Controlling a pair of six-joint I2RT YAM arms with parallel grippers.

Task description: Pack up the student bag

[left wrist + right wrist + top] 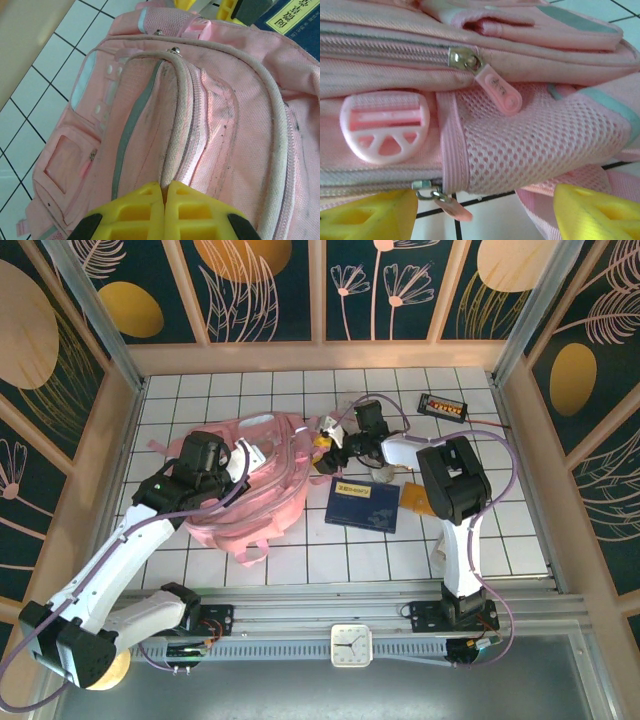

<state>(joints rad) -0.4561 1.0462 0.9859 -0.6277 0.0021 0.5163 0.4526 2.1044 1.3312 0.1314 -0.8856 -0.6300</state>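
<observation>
The pink student bag lies on the white tiles at centre left. My left gripper rests on top of it. In the left wrist view its yellow fingers are shut on the bag's grey-white piped edge, beside a zipper line. My right gripper is at the bag's right end. Its yellow fingers stand open around the mesh side pocket, and a small pink zipper pull hangs between them, untouched. A second zipper pull and a pink buckle sit higher on the bag.
A dark blue book lies just right of the bag, with an orange flat item beside it. A small black device sits at the back right. A white clock is on the front rail. Panel walls enclose the table.
</observation>
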